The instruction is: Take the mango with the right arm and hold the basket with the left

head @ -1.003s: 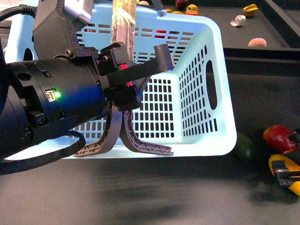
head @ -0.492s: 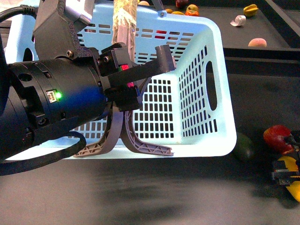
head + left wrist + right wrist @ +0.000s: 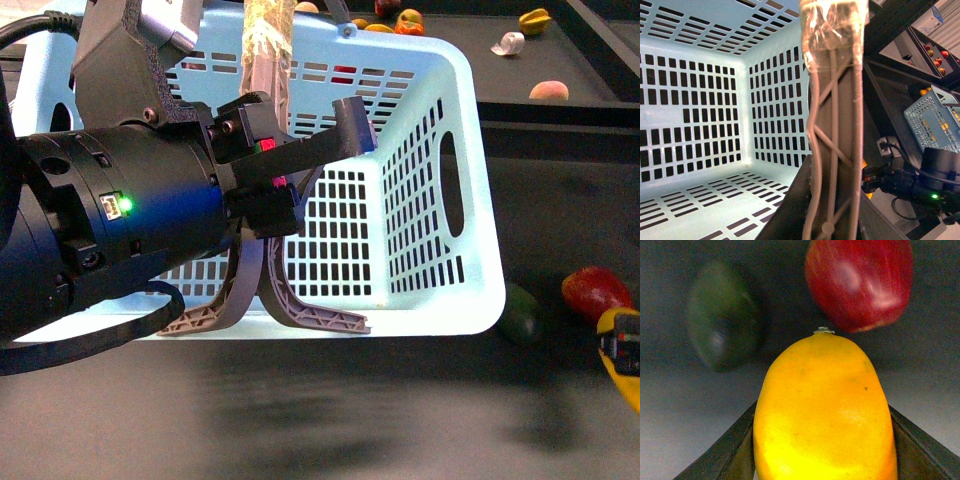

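Dark tabletop under blue basket, yellow mango

Dark matte table, pale glare smeared across its near part. Behind it a second dark surface with a black rim, loose fruit on it incl. a peach. Left wrist view: black frame beams, a blue crate beyond them, a dark shelf holding small fruit
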Available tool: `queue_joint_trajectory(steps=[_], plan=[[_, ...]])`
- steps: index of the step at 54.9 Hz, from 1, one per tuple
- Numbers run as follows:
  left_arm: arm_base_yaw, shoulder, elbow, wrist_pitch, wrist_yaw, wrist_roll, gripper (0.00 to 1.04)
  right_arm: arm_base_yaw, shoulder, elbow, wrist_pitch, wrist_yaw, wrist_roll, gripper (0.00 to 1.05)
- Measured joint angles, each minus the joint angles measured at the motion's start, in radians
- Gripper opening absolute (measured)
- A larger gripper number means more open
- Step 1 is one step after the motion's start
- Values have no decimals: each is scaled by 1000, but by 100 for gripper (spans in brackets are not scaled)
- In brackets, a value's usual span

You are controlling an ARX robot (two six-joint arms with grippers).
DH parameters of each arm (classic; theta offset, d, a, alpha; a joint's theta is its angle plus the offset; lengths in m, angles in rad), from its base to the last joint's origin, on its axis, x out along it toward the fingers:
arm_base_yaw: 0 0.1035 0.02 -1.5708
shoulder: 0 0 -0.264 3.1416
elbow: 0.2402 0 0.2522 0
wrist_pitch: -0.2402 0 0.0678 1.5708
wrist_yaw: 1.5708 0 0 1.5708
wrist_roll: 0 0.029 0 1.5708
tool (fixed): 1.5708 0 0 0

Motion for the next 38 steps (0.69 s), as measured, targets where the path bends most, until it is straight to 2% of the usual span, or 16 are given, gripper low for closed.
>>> queue_joint_trajectory(steps=[11,22,29,38], plan=[[0,0,0,0,0,0,6,52,-294,-108,-40,-113,129,62],[0,0,0,0,0,0,6,150,-616,-130,-108,-151,312,62],[0,0,0,0,0,0,6,281,-768,-109,-133,-110,465,61],[0,0,0,0,0,0,6,489,-724,-18,-145,30,560,61]])
